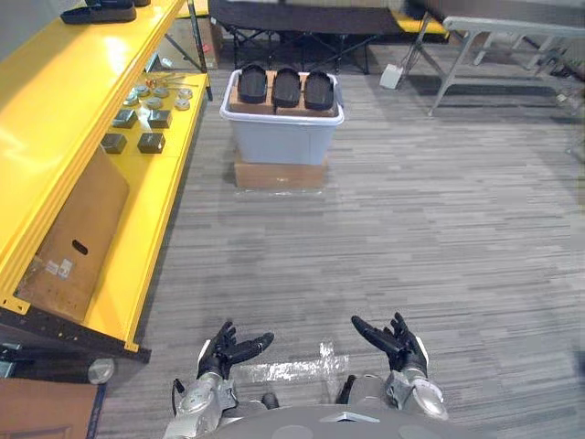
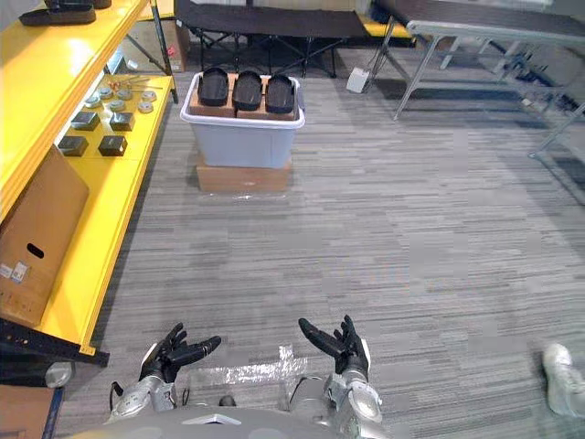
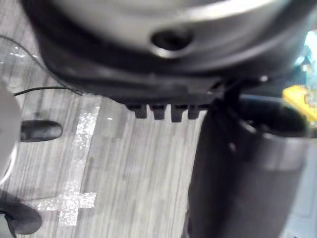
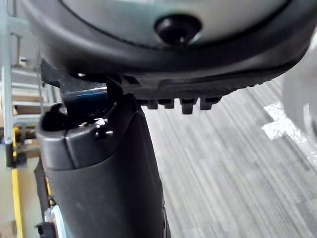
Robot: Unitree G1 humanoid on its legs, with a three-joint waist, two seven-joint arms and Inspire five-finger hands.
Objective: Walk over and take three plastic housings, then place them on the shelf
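Observation:
Three black plastic housings (image 1: 285, 88) lie side by side on brown cardboard atop a grey bin (image 1: 281, 137), far ahead on the carpet. The yellow shelf (image 1: 155, 210) runs along the left. My left hand (image 1: 227, 350) and right hand (image 1: 395, 342) hang low at the near edge, both open with fingers spread and holding nothing. Both are far from the housings.
The bin rests on a flat cardboard box (image 1: 279, 174). Small dark blocks (image 1: 137, 130) and round metal parts (image 1: 157, 93) lie on the lower shelf, and a cardboard sheet (image 1: 69, 238) leans there. Silver tape (image 1: 292, 368) marks the floor. Folding tables (image 1: 512, 37) stand at the back. A person's shoe (image 2: 562, 380) shows at the right.

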